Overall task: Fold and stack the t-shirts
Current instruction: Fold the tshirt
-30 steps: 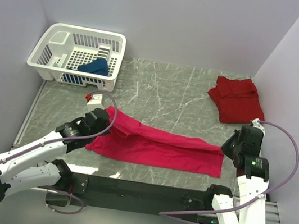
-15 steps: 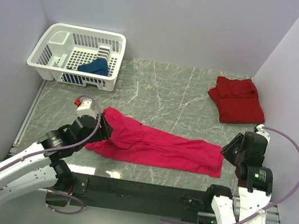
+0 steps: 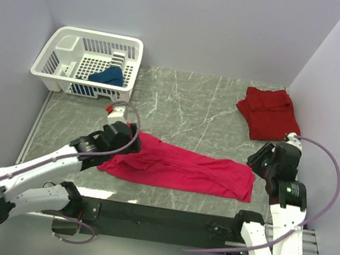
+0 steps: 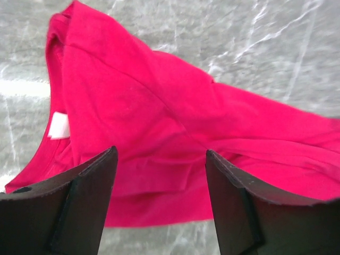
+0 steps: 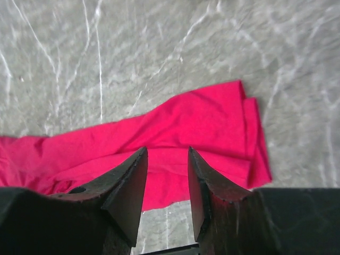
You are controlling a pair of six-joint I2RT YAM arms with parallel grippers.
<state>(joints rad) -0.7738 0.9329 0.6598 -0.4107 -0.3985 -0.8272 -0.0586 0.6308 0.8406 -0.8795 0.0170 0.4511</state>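
Top view: the magenta t-shirt [image 3: 183, 168] lies on the marble table [image 3: 187, 101] as a long, narrow strip across the lower middle of the frame. It looks doubled along its length. Its left end bunches up and its right end is squared off.

Left gripper [image 4: 160, 156]: I see it at the shirt's left end, in the left centre of the top view. In its wrist view the two black fingers stand wide apart at the bottom edge with nothing between them. The magenta cloth fills the middle of that frame beyond the tips, with the neck end toward the upper left. A small white tag [image 4: 58, 126] shows at the left edge. I cannot tell whether the tips touch the cloth.

Right gripper [image 5: 167, 154]: this one sits at the shirt's right end, in the right centre of the top view. In its wrist view the fingers show a narrower gap, also gripping nothing. The shirt's right end lies just beyond the tips, with two layered edges visible at the right of the frame.

The dark red t-shirt [image 3: 269, 114] lies folded in the upper right of the top view, well apart from the magenta one. The dark blue t-shirt [image 3: 108, 77] is crumpled inside the white basket [image 3: 73, 44] at the upper left.
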